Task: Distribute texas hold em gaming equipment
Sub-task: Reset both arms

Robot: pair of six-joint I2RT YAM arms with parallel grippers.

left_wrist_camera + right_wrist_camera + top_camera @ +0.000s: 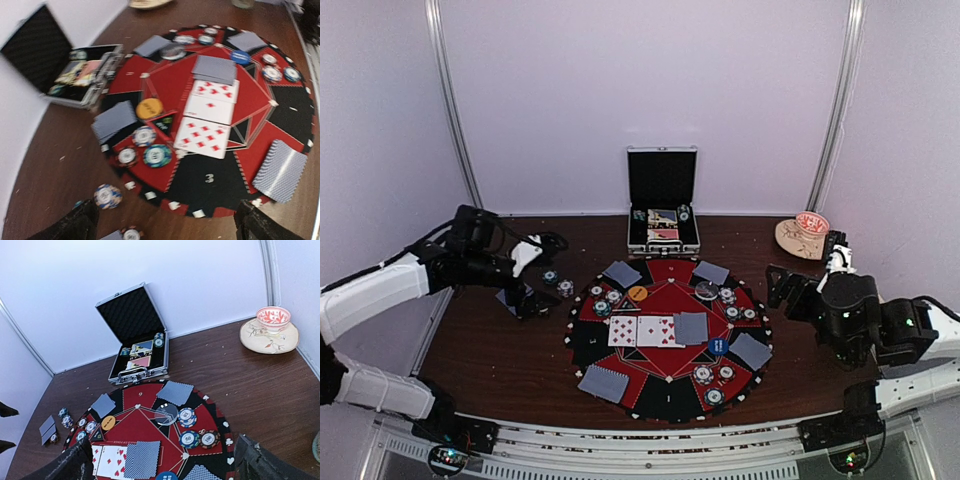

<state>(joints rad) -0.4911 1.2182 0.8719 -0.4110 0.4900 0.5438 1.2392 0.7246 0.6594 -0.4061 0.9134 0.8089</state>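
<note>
A round red-and-black poker mat (665,340) lies mid-table. Three face-up cards (210,117) lie at its centre, and grey-blue face-down card stacks (603,383) ring it. Poker chips (186,416) sit in small groups on the mat, along with an orange disc (149,108) and a blue disc (717,346). Three chip stacks and a few cards lie off the mat's left edge. My left gripper (528,298) hangs open well above them, holding nothing. My right gripper (786,290) is open and empty at the mat's right edge.
An open metal case (663,215) with more cards and chips stands behind the mat. A tan dish with a red-and-white cup (805,235) sits at the back right. White walls enclose the table on three sides.
</note>
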